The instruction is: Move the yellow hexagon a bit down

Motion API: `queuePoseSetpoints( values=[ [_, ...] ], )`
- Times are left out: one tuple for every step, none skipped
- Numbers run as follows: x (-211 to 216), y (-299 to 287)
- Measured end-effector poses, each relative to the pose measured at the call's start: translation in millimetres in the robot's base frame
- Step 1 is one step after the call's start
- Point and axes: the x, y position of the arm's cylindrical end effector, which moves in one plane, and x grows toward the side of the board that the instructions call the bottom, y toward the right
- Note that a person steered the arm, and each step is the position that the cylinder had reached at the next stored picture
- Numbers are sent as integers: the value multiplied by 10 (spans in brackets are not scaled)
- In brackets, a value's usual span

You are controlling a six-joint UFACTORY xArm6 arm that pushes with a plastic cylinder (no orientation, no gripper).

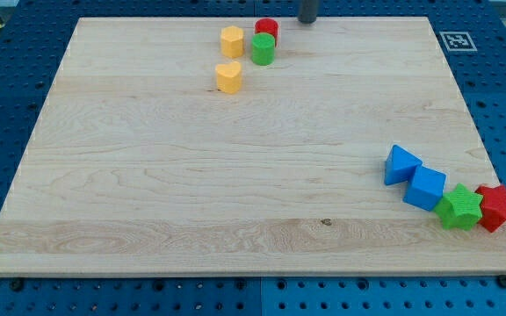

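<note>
The yellow hexagon (232, 40) sits near the view's top, left of centre, on the wooden board (191, 193). A green cylinder (263, 49) stands just right of it, with a red cylinder (266, 29) touching the green one from above. A yellow heart-shaped block (228, 77) lies just below the hexagon, apart from it. My tip (307, 20) is at the view's top edge, right of the red cylinder and clear of all blocks.
At the view's lower right lie a blue triangle (401, 164), a blue cube (425, 187), a green star-like block (460, 208) and a red star-like block (497, 207) in a touching row near the board's right edge.
</note>
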Motion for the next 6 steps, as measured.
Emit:
queuePoseSetpoints(
  values=[
    [-2,-284],
    [-1,-532],
    [0,-802],
    [113,-939],
    [371,-960],
    [664,-960]
  ],
)
